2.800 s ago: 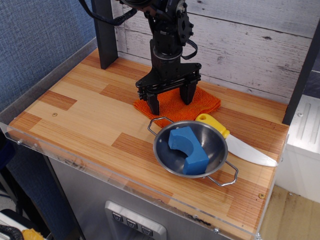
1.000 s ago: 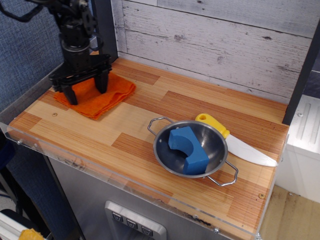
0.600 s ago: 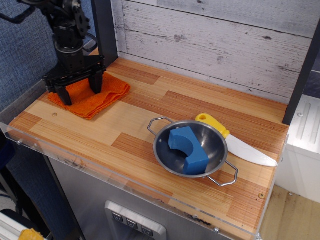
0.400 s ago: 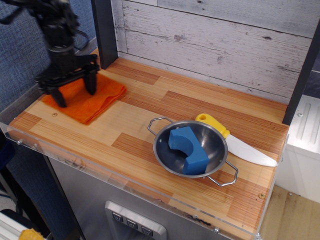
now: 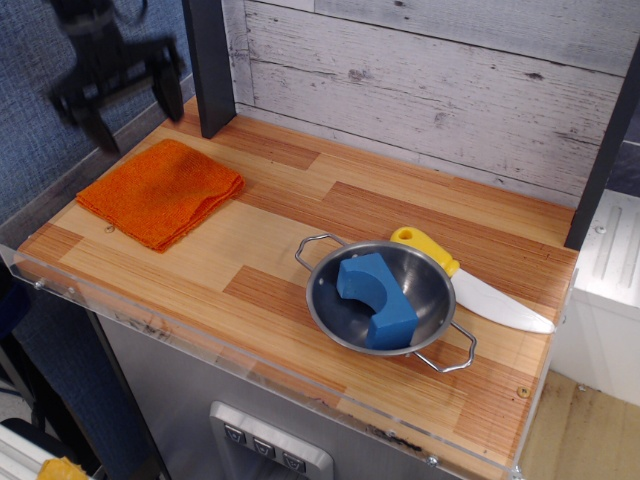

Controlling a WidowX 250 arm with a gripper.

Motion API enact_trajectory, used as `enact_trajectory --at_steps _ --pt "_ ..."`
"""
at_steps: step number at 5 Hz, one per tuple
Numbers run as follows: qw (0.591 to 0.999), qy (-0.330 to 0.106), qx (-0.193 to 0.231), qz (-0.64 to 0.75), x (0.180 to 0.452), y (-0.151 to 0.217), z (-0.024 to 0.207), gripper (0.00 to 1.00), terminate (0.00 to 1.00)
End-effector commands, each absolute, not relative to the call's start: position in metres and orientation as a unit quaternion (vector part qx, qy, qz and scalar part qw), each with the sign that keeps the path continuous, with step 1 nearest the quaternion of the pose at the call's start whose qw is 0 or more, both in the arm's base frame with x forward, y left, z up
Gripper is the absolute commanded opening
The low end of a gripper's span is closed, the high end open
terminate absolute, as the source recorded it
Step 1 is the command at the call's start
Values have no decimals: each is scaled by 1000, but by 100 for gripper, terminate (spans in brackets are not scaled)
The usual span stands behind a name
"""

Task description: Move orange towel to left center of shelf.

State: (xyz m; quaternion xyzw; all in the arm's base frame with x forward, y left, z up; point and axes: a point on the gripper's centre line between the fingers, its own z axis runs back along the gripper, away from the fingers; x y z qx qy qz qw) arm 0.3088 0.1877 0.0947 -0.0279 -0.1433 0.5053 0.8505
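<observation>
Claw up in the air, blurry, wide open and holding nothing; well clear above the orange towel; flat and folded there, at the left middle of the shelf; looks done; best to lift straight up, not snag a corner, stay off the bowl.

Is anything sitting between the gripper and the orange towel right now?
Nothing visible. The gripper is open and raised above the orange towel, which lies flat at the shelf's left side. The steel bowl and the knife sit well to the right.
</observation>
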Motion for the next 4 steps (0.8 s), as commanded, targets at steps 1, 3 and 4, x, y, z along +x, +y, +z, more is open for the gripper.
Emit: enact_trajectory --at_steps 1,3,4 --pt "840 -227 -30 492 305 182 162 100 0" --pt "840 -227 -30 492 305 182 162 100 0" --pt "840 -227 -30 492 305 182 162 100 100"
